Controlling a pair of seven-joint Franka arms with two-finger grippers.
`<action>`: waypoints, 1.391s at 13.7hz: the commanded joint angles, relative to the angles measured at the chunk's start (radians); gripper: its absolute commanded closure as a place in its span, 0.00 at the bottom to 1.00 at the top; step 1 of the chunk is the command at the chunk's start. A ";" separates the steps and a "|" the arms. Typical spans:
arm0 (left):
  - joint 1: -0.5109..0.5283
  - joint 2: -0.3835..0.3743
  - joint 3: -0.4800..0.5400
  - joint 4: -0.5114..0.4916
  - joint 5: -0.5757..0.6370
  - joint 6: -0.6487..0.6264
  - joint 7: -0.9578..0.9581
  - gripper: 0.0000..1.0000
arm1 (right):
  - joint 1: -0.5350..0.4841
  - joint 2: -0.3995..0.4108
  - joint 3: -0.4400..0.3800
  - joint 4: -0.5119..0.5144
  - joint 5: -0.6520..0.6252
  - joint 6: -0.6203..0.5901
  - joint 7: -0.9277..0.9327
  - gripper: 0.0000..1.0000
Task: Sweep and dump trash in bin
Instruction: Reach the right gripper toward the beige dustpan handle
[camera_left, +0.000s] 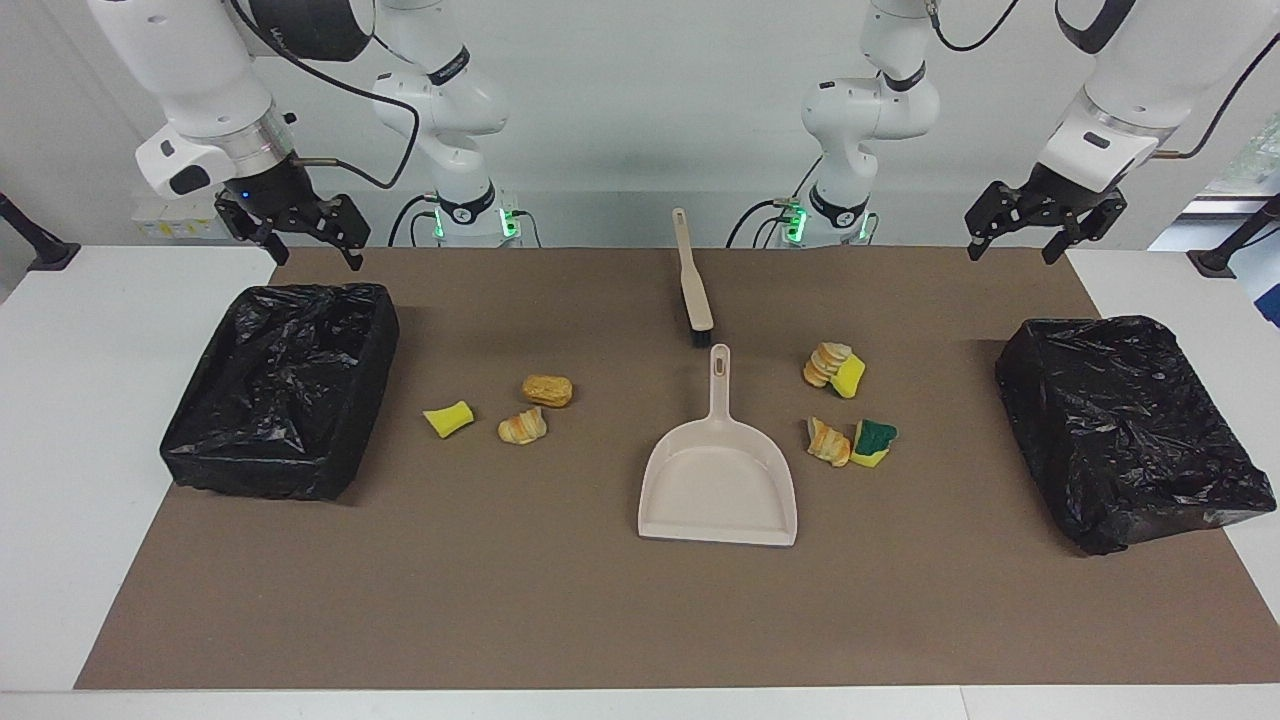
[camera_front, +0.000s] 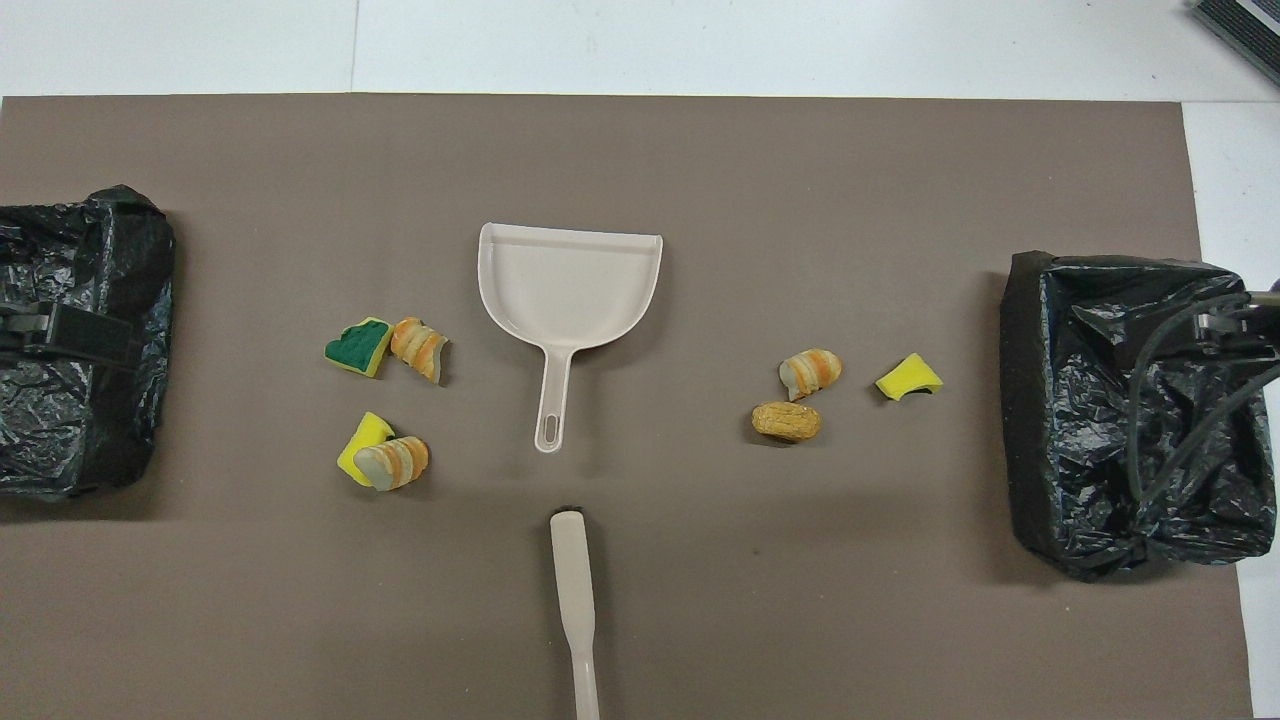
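Note:
Several trash scraps lie on the brown mat. Toward the right arm's end lie a yellow sponge piece (camera_left: 448, 418) (camera_front: 908, 377), a croissant chunk (camera_left: 522, 427) and a bread roll (camera_left: 548, 390). Toward the left arm's end lie bread slices on a yellow sponge (camera_left: 835, 368) (camera_front: 385, 460), a croissant chunk (camera_left: 828, 441) and a green-yellow sponge (camera_left: 873, 442) (camera_front: 358, 347). One black-lined bin (camera_left: 285, 390) (camera_front: 1130, 420) sits under my open right gripper (camera_left: 312, 255). My open left gripper (camera_left: 1010, 250) hangs over the second bin (camera_left: 1125, 430) (camera_front: 80, 340). Both grippers are empty.
A beige dustpan (camera_left: 718, 480) (camera_front: 568, 290) lies mid-mat, its handle pointing toward the robots. A beige brush (camera_left: 693, 285) (camera_front: 574, 590) lies in line with it, nearer the robots. White table (camera_left: 80, 450) borders the mat.

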 joint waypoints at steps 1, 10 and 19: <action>0.032 -0.032 -0.008 -0.032 -0.006 -0.006 -0.001 0.00 | 0.001 -0.003 0.002 -0.004 0.016 -0.001 0.010 0.00; 0.017 -0.035 -0.012 -0.030 -0.005 -0.014 -0.003 0.00 | 0.013 -0.035 0.016 -0.069 0.030 0.042 0.005 0.00; 0.020 -0.045 -0.012 -0.035 -0.006 -0.026 -0.004 0.00 | 0.122 0.075 0.077 -0.057 0.057 0.160 0.134 0.00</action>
